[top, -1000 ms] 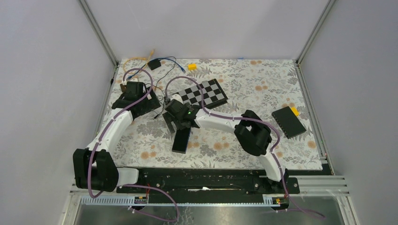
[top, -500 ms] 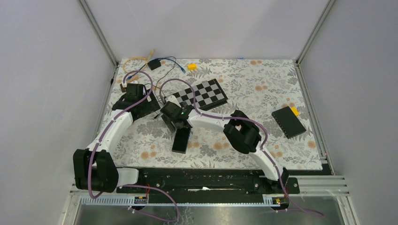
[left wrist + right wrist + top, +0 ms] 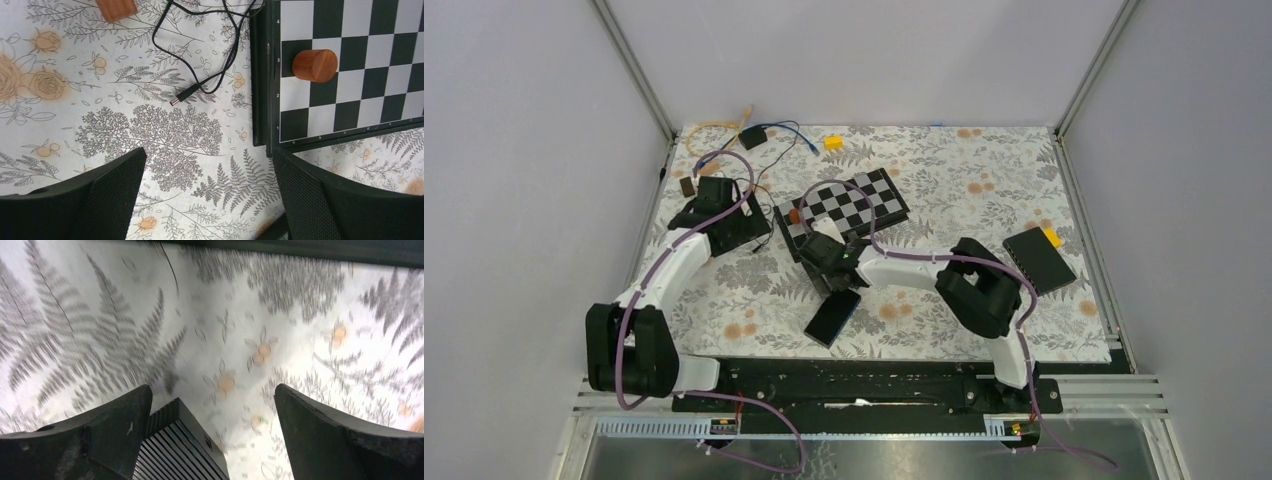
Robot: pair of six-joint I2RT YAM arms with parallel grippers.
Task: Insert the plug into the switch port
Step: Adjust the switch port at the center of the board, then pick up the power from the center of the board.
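Gaping wide, holding nothing: left hand (image 3: pixel 208 157) above the plug (image 3: pixel 176 101), right hand (image 3: pixel 209 397) above the switch (image 3: pixel 177 452).

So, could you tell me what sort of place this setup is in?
Most likely a robotics lab test cell: plain grey walls on aluminium posts enclose a floral tablecloth, with stray props such as a checkerboard and a loose plug cable lying on it.

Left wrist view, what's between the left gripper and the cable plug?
Only bare floral tablecloth. In the left wrist view, nothing lies between the open left gripper and the barrel plug; the checkerboard sits off to the side.
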